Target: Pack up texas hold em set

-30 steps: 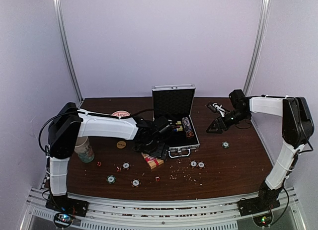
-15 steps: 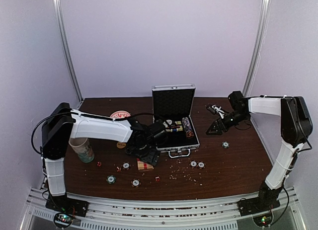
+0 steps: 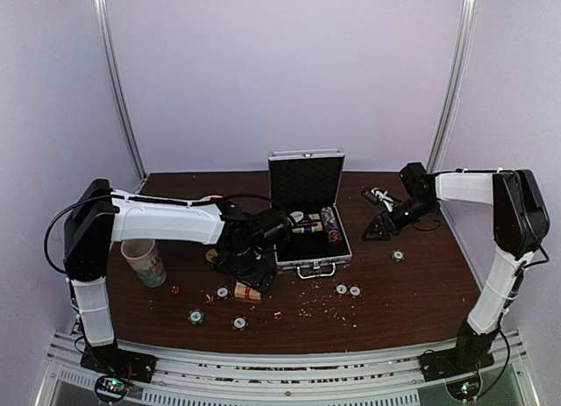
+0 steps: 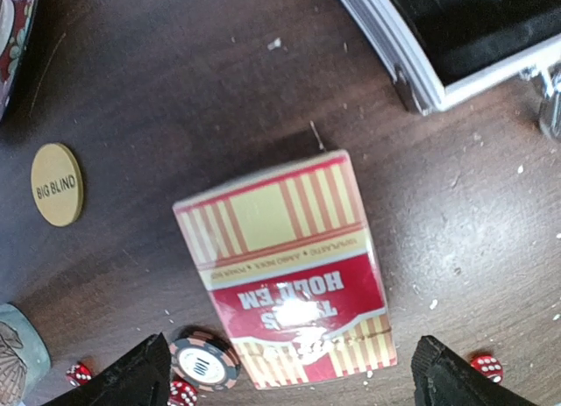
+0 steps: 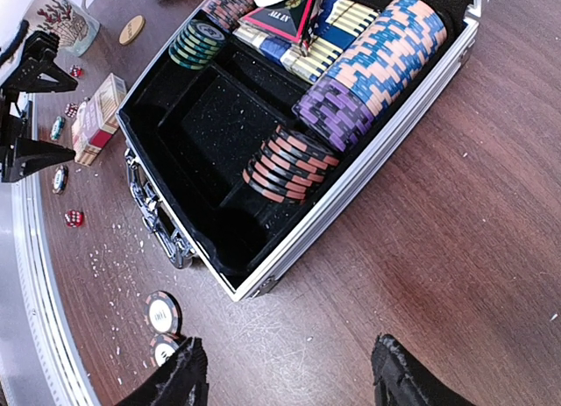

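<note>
The silver case (image 3: 306, 248) lies open at the table's middle, lid upright; in the right wrist view its black inside (image 5: 219, 134) holds stacked chips (image 5: 372, 73) and card packs. The red-yellow card box (image 4: 285, 270) lies flat on the table left of the case. My left gripper (image 4: 285, 384) is open above it, fingers either side of its near end, holding nothing. A chip (image 4: 203, 361), red dice (image 4: 486, 365) and the yellow disc (image 4: 56, 183) lie nearby. My right gripper (image 5: 285, 380) is open and empty over bare table right of the case.
The patterned cup (image 3: 145, 261) stands at the left. Loose chips (image 3: 195, 316) (image 3: 348, 290) (image 3: 398, 256) and dice (image 3: 278, 316) lie along the front among white crumbs. The bowl (image 3: 210, 199) is mostly hidden behind the left arm.
My left gripper has swung left and forward from the case's front-left corner to over the card box, which now lies a little further left. The right gripper has barely moved.
</note>
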{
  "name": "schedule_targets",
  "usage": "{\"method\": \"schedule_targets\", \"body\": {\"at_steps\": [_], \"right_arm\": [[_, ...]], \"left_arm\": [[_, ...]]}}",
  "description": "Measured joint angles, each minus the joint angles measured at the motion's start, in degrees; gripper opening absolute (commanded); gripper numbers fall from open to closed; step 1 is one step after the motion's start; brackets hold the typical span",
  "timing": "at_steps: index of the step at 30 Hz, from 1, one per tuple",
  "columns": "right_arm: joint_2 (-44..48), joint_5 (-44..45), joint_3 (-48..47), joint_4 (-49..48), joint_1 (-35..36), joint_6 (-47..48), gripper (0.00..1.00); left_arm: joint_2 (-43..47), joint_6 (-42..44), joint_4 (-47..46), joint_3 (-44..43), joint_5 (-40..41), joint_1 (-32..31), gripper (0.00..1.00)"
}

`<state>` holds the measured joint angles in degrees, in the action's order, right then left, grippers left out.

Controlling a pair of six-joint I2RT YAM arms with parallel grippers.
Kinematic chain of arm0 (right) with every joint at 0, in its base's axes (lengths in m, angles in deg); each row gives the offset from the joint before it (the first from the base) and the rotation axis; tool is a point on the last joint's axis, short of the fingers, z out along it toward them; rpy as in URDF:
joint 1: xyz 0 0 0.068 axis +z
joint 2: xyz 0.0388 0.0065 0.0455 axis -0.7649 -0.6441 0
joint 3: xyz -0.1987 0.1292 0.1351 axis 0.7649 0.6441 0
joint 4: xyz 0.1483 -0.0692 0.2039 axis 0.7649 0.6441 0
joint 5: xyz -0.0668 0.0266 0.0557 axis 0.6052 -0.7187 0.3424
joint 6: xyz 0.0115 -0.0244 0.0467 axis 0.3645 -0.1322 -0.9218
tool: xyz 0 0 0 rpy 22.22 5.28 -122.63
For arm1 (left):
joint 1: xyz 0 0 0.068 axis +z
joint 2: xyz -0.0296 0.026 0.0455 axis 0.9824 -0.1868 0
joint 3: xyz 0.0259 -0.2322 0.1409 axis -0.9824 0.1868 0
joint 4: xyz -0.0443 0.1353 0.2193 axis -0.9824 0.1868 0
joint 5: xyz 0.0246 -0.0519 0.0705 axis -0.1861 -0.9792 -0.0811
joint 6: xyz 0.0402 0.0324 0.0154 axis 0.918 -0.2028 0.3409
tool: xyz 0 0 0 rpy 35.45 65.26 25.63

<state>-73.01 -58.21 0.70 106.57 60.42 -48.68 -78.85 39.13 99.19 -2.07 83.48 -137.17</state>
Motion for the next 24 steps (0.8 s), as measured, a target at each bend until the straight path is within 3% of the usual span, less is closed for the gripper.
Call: {"method": "schedule_targets", "body": {"at_steps": [12, 24], "right_arm": [[-0.1, 0.5, 0.0, 0.4, 0.1, 0.3, 0.65], [-0.6, 0.8, -0.5, 1.0, 0.1, 1.1, 0.65]], "left_arm": [[-0.3, 2.9, -0.5, -1.4, -5.3, 5.9, 0.98], [-4.2, 3.5, -3.1, -1.4, -10.3, 6.2, 0.97]]}}
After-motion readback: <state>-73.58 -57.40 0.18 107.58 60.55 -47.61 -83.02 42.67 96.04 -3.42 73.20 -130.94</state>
